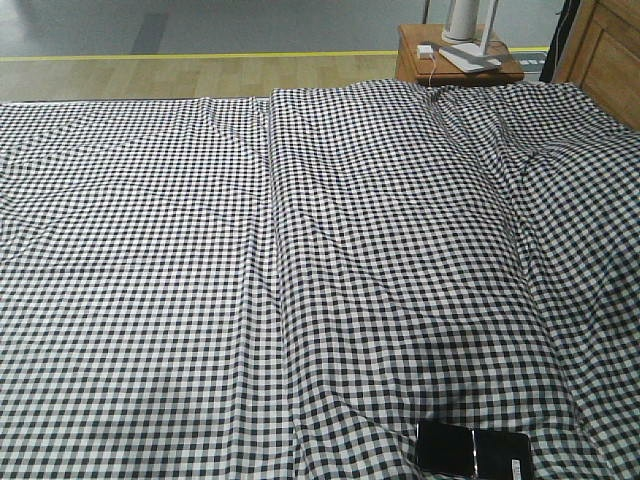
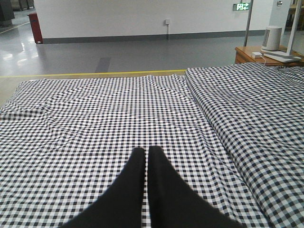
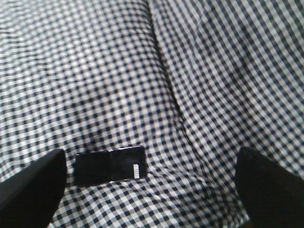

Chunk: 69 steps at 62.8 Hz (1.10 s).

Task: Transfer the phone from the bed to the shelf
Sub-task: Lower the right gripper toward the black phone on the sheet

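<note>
Phone (image 1: 472, 450): I've got it lying flat on the bed (image 1: 300, 250), toward the near right corner. It's glossy black with a crease across the middle and a white sticker (image 3: 137, 170) at one end.
Right gripper (image 3: 150, 154): spread wide above the cloth. On my wrist view the phone (image 3: 110, 166) lies between the fingers (image 3: 33, 187), closer to the left one and apart from both.
Left gripper (image 2: 145, 151): fingers pressed together with nothing between them, over the bed's left half.
Bed: wrinkled check cloth, with one long fold running from far edge to near edge.
Nightstand (image 1: 410, 62): just past the far right corner, white items on top.
</note>
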### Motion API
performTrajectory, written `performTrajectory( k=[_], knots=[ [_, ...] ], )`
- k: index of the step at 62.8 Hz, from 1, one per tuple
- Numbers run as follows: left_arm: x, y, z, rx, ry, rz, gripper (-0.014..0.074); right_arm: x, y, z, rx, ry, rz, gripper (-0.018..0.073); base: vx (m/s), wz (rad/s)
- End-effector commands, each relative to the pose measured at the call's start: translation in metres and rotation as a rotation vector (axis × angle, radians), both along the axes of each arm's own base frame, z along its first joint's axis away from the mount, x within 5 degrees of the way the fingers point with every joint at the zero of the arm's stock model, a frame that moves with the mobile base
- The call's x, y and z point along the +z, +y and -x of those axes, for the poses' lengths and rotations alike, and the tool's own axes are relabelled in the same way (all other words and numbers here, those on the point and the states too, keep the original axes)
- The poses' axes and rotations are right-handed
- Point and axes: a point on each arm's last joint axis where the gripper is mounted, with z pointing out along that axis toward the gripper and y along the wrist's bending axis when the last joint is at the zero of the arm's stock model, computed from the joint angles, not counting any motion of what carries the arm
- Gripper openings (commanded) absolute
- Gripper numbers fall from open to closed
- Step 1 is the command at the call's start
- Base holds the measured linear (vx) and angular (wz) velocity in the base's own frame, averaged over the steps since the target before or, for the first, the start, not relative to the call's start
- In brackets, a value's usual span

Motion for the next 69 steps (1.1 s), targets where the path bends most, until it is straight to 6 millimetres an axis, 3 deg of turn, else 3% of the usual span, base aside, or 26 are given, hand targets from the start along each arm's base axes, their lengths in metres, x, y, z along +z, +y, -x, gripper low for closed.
performTrajectory(
  k=[1,13,23,41,54,69],
  knots=[
    [0.004,0.0,0.0,0.003,-0.071,0.005,0.0001,0.003,-0.018,-0.015,-0.057,-0.012,-0.003,0.0666,0.0,0.0],
    [0.004,0.0,0.0,0.003,-0.071,0.005,0.0001,-0.032,-0.054,-0.041,-0.091,0.132,-0.097,0.0661,0.0,0.0],
    [0.004,0.0,0.0,0.003,-0.071,0.005,0.0001,-0.073,-0.083,-0.07,-0.067,0.209,-0.231,0.0654,0.0,0.0],
    [0.004,0.0,0.0,0.003,-0.071,0.005,0.0001,-0.146,-0.118,-0.122,0.034,0.278,-0.475,0.065,0.0,0.0],
    [0.004,0.0,0.0,0.003,-0.071,0.005,0.0001,-0.203,-0.124,-0.14,0.145,0.364,-0.59,0.0643,0.0,0.0],
    [0.004,0.0,0.0,0.003,-0.071,0.005,0.0001,-0.263,-0.12,-0.138,0.23,0.436,-0.668,0.0637,0.0,0.0]
  ],
)
